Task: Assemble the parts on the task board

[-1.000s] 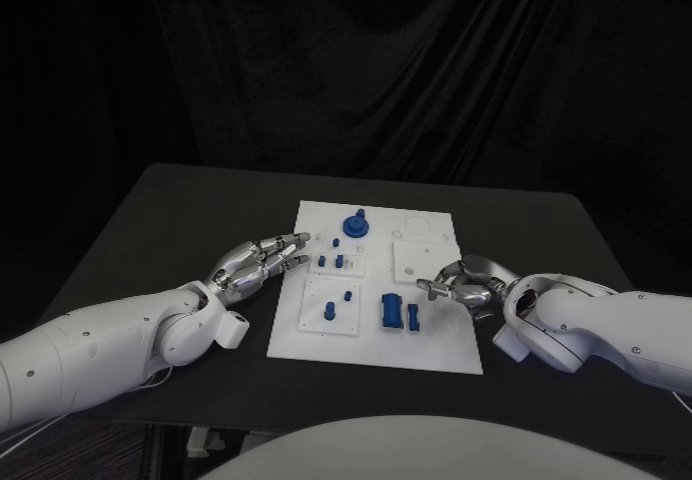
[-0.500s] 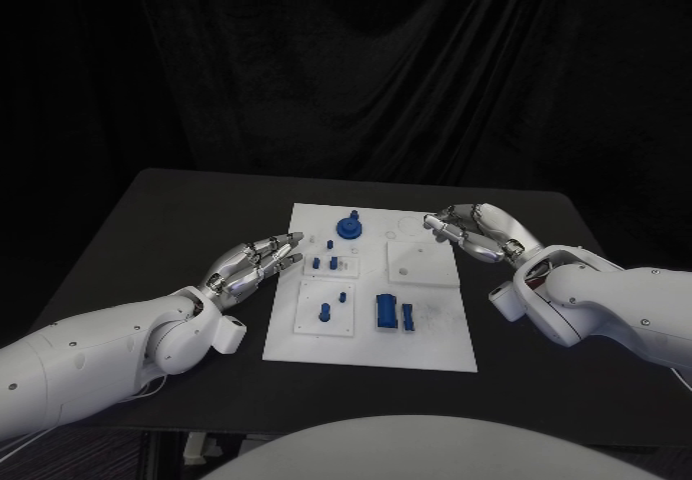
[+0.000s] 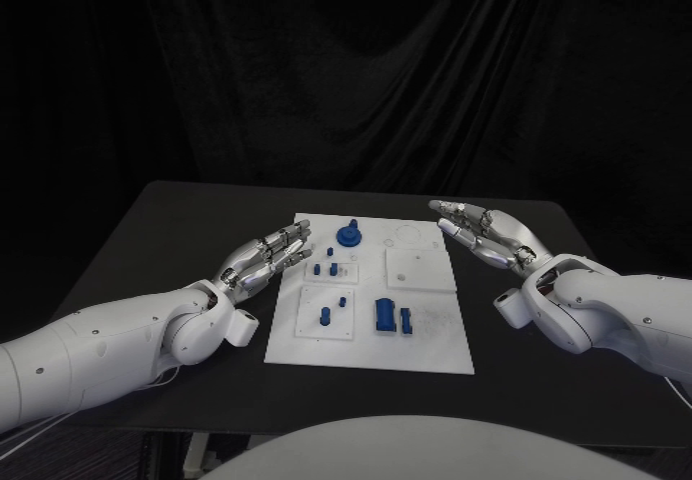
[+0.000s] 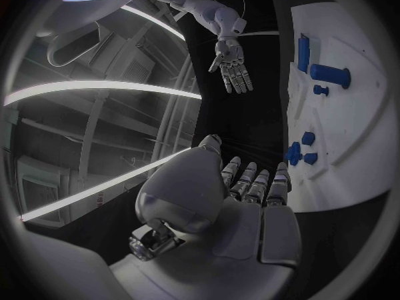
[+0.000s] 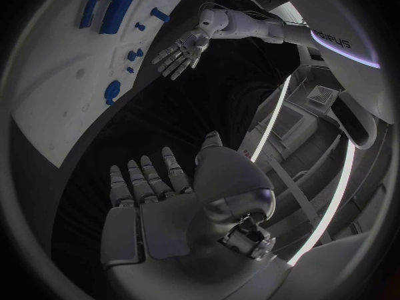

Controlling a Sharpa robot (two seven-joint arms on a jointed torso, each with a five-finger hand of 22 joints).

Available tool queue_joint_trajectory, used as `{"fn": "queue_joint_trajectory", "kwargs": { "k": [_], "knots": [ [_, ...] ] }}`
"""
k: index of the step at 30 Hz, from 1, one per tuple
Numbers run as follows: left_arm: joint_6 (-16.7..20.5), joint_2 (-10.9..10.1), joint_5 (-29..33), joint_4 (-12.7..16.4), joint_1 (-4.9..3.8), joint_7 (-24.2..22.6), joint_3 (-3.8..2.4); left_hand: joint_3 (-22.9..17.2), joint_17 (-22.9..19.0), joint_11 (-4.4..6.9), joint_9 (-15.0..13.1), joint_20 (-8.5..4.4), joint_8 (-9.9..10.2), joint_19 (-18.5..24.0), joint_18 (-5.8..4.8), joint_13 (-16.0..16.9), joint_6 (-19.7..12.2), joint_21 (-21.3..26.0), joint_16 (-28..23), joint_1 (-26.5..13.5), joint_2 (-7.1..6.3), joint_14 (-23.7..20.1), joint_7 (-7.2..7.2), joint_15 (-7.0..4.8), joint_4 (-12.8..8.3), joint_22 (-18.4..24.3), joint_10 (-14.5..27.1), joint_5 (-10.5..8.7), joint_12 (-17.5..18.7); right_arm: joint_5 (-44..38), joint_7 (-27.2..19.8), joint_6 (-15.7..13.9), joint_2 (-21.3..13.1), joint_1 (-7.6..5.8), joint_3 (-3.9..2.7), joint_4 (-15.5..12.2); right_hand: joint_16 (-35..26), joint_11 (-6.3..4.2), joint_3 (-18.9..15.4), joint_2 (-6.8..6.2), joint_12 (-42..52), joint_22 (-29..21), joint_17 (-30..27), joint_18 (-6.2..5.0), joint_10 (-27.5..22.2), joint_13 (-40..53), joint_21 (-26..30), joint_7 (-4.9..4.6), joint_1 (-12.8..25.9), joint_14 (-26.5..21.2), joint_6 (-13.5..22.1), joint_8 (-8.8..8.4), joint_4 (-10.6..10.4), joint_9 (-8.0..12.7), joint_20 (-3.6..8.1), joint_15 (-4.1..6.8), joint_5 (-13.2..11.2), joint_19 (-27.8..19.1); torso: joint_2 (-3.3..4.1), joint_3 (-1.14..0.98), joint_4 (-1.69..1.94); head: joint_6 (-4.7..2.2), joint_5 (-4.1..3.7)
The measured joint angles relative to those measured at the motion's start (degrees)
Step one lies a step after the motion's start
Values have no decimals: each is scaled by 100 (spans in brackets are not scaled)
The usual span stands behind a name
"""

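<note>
The white task board [image 3: 433, 340] lies in the middle of the black table. On it are a round blue part with a knob [image 3: 349, 235], small blue pegs [image 3: 329, 267], a peg piece [image 3: 326, 315] and two upright blue blocks [image 3: 385, 314]. My left hand [image 3: 268, 256] hovers at the board's left edge, fingers stretched out and holding nothing. My right hand [image 3: 485, 233] is off the board's far right corner, flat and empty. The left wrist view shows my left hand [image 4: 250, 193] beside the board [image 4: 359, 133]. The right wrist view shows my right hand [image 5: 154, 203] apart from the board [image 5: 59, 80].
The black table [image 3: 159, 240] has bare surface on both sides of the board. A raised white square plate [image 3: 418, 268] sits on the board's right half. Dark curtain hangs behind the table.
My right hand has lifted from the board's right middle, where its fingers were curled, to the far right corner and spread flat. My left hand has stretched its fingers slightly.
</note>
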State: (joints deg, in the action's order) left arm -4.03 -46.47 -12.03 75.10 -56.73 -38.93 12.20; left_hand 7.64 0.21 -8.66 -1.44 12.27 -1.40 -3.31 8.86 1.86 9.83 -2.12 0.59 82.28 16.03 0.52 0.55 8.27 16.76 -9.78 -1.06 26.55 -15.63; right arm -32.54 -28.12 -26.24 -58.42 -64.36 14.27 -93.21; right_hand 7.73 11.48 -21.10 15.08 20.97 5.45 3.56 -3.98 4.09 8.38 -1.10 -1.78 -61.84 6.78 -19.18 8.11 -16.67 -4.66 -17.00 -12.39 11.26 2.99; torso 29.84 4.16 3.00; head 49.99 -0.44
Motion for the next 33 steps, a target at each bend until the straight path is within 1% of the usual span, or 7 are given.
{"fn": "queue_joint_trajectory", "kwargs": {
  "k": [3,6,9,11,18,27,33],
  "knots": [
    [0,42,0,-30,0,0,-2,47,-7,94,50,0,24,0,0,-22,-399,0,-38,0,0,-11,-308,-9,-1,18,81,0,209,55,-78,81,18,50,0,40,-25,-21,21,1,-35,-52,-41,18,-24,-40,9,42,20,-15,79,-44,13,66,30,25,-31,-15,-38,-12,-25,0,24],
    [1,40,-4,-30,-2,15,-3,-7,-13,199,82,-87,64,88,-6,-74,-574,69,-39,-750,-101,-62,-307,-61,-137,110,95,-254,385,59,-76,86,21,53,-1,41,-516,-511,951,-527,-933,-510,-333,359,-391,-569,89,170,2607,-565,894,-547,756,437,764,564,-512,-281,-40,-13,-29,-2,26],
    [31,29,-3,-5,-2,36,-31,-97,-16,259,109,-203,91,204,-93,-120,-730,104,-39,-1633,-275,-40,-207,-143,-321,212,91,-539,528,94,-71,71,70,53,-66,48,-754,-1053,1437,-944,-1429,-537,-349,358,-408,-819,89,176,4131,-669,1328,-791,1151,454,1162,1096,-1031,-297,-32,-18,-29,-46,24],
    [78,29,3,35,-2,49,-68,-148,-17,304,114,-295,91,238,-186,-138,-784,141,-39,-2165,-382,-59,-151,-204,-430,276,97,-710,601,137,-71,50,124,59,-129,58,-754,-1128,1809,-1392,-1797,-538,-350,359,-409,-831,89,178,4781,-676,1734,-791,1588,456,1615,1210,-1106,-297,-29,-27,-31,-97,22],
    [518,52,80,281,-54,138,-280,-442,-17,644,128,-491,112,306,-274,-162,-891,172,-39,-3546,-660,-51,-84,-467,-724,448,105,-1154,826,583,-74,-168,480,157,-512,131,-754,-1129,2096,-1505,-2077,-540,-351,358,-409,-833,89,174,5900,-676,1892,-791,1667,460,1672,1210,-1106,-297,4,-98,-83,-463,27],
    [1914,109,394,828,-184,380,-733,-711,-16,786,137,-764,112,324,-585,-174,-931,171,-39,-5024,-955,-50,-44,-706,-1001,854,107,-1630,1150,1907,-87,-907,1142,334,-1192,264,-754,-1128,2096,-1515,-2077,-539,-351,357,-409,-832,89,173,6149,-676,1891,-791,1667,460,1671,1209,-1106,-297,77,-276,-204,-1184,38],
    [2959,140,654,1161,-263,564,-1000,-740,-15,816,137,-1049,112,334,-731,-179,-952,171,-39,-5732,-1187,-50,-64,-747,-1203,934,97,-1853,1400,2621,-94,-1316,1340,397,-1390,311,-754,-1128,2096,-1515,-2077,-539,-351,357,-409,-832,89,173,6149,-675,1891,-791,1667,460,1671,1209,-1106,-297,113,-367,-265,-1479,43]
  ]
}}
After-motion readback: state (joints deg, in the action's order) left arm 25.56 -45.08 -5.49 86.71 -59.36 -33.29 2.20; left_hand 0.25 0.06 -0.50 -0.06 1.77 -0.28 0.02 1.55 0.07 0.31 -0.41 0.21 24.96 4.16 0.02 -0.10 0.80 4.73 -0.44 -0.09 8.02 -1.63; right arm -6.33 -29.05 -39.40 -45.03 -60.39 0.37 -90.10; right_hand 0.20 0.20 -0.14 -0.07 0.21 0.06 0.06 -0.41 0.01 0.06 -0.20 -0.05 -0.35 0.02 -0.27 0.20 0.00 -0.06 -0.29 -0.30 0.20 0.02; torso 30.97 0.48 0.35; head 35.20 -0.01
